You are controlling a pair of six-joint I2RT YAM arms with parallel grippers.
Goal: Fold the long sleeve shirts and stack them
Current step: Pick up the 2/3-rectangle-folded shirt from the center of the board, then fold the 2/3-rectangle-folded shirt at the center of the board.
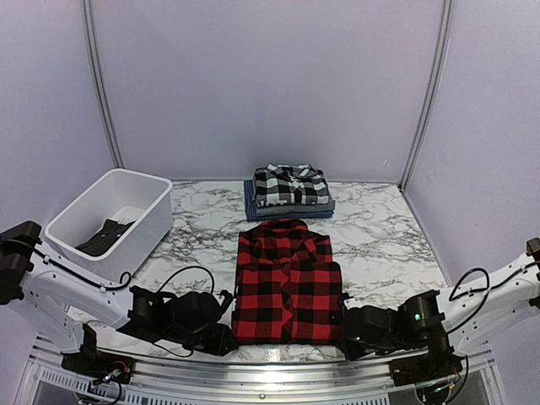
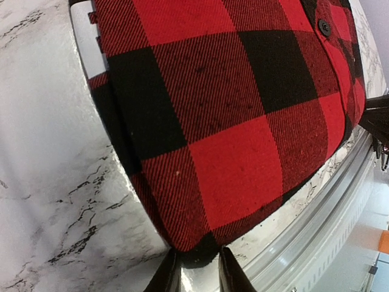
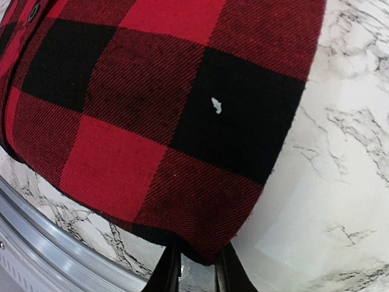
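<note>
A folded red-and-black check shirt (image 1: 287, 287) lies flat near the table's front edge, collar toward the back. My left gripper (image 1: 229, 337) is at its front left corner. In the left wrist view that corner (image 2: 200, 243) sits between the fingertips of the gripper (image 2: 197, 252), which is closing on it. My right gripper (image 1: 344, 333) is at the front right corner. The right wrist view shows the hem (image 3: 200, 243) between that gripper's (image 3: 197, 250) closing fingers. At the back, a folded black-and-white plaid shirt (image 1: 290, 184) tops a blue one (image 1: 253, 209).
A white plastic tub (image 1: 156, 190) stands at the back left with a dark garment (image 1: 103, 238) inside. The marble table (image 1: 380, 228) ends in a metal rail (image 1: 270, 371) right by both grippers. Grey walls close off the back.
</note>
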